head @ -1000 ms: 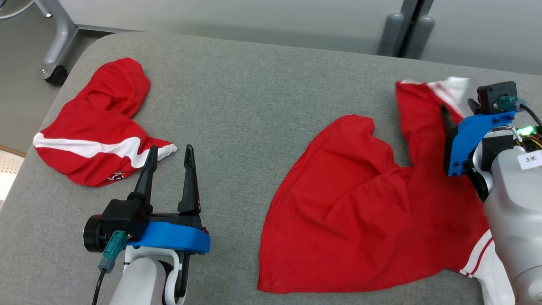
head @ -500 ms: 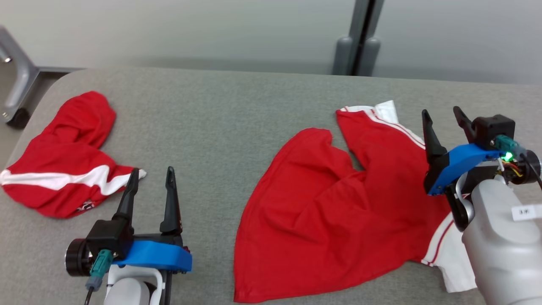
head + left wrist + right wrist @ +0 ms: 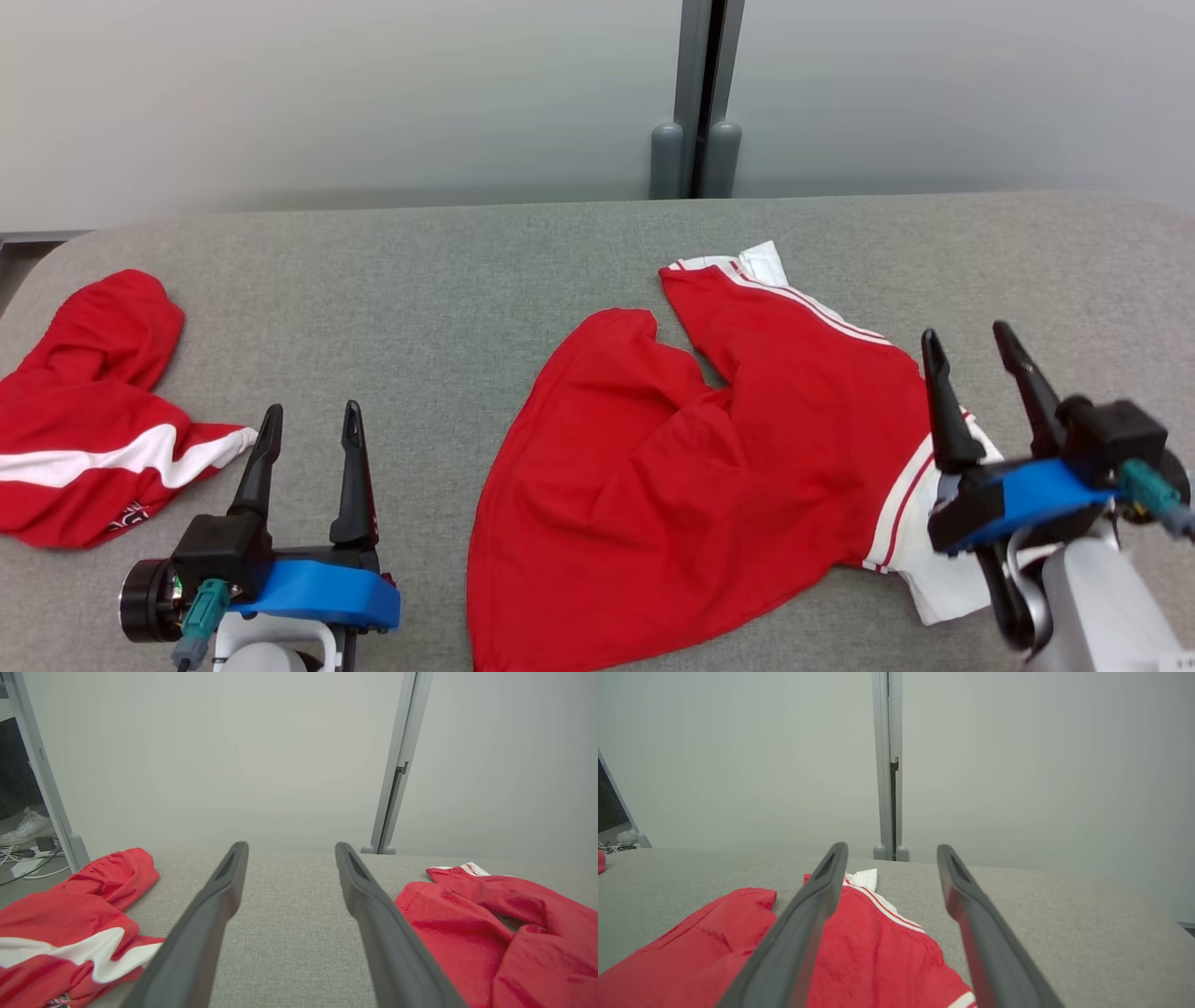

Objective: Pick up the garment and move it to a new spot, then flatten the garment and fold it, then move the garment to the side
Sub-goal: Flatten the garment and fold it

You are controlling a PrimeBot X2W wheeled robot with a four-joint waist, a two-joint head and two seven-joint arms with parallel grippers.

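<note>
The red shirt (image 3: 709, 467) with white striped trim lies rumpled on the right half of the grey fabric-covered table (image 3: 448, 280). One flap is doubled over near its middle, and its near hem runs out of the bottom of my head view. My right gripper (image 3: 966, 332) is over the shirt's right edge, above the white striped band, with its fingers spread and nothing between them. From the wrist camera it looks clear of the cloth, though I cannot judge the height well.

The overlap worries me most. If I pinch where the layers are stacked, I could lift two thicknesses at once, and the shirt would drag over as a bundle and not spread out. The near hem is a second risk (I cannot see how close it sits to the table edge), because a careless pull toward me might slide the cloth off.

My left gripper (image 3: 313, 411) is also spread and empty, over bare table. Its tips are just beside the white tip of a second red garment (image 3: 84, 439) on the far left. A sweep to that side could snag the wrong piece.
</note>
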